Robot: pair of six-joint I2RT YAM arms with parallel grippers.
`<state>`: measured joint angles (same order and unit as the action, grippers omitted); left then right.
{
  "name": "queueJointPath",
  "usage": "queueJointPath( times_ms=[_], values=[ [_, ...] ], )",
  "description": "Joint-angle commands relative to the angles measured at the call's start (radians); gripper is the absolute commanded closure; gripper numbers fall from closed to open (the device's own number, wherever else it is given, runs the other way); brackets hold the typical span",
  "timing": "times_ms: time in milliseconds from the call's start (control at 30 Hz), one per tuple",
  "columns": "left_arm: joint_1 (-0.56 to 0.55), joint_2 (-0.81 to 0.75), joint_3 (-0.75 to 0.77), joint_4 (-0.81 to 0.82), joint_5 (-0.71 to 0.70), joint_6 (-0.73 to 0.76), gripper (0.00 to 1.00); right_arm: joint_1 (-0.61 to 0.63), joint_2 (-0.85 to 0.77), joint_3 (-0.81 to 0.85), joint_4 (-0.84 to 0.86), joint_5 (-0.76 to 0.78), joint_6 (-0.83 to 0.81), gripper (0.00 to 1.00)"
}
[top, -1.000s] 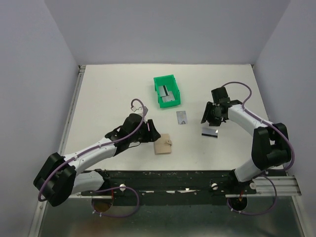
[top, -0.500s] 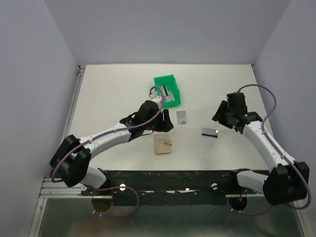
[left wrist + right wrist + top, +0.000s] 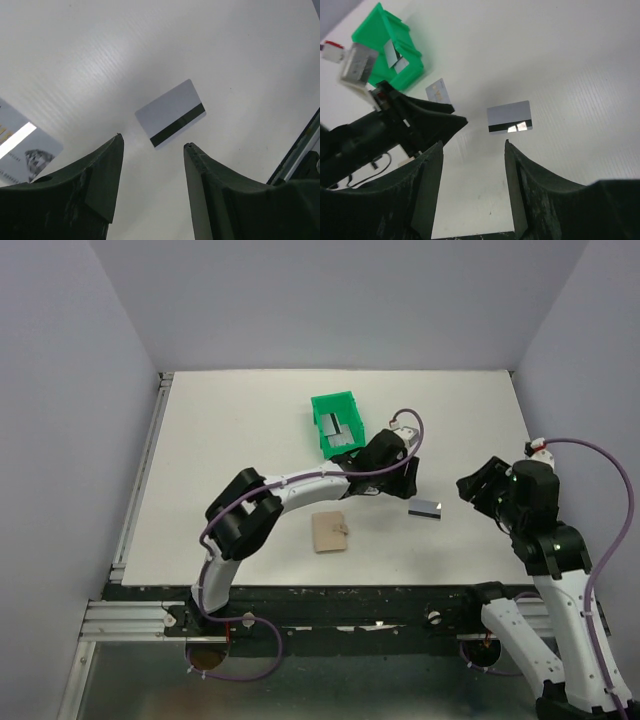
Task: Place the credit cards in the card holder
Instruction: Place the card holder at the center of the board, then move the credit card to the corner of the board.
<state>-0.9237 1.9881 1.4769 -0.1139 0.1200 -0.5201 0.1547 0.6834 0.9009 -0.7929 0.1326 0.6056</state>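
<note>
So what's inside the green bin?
At least two silver-grey cards sit inside the green bin, one showing a dark stripe. Its walls hide the floor's edges, so more could lie there unseen.

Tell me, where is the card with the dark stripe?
In the top view the striped card lies flat on the white table, right of centre, in the gap between the left gripper and the right gripper, touching neither.
</note>
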Motion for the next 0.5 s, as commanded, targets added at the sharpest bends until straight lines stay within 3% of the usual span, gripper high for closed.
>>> queueJointPath(
  times_ms=[0,200,467],
  values=[
    [-0.023,0.13,0.144,0.005,0.093,0.011,0.37,-0.007,-0.076,0.049,-0.11,0.016,-0.007,0.39],
    [-0.05,0.296,0.379,-0.079,0.127,0.011,0.4,-0.009,-0.113,0.052,-0.15,-0.008,0.003,0.39],
    [-0.053,0.426,0.559,-0.17,0.19,0.023,0.55,-0.007,-0.127,0.053,-0.163,-0.011,-0.009,0.39]
  ],
)
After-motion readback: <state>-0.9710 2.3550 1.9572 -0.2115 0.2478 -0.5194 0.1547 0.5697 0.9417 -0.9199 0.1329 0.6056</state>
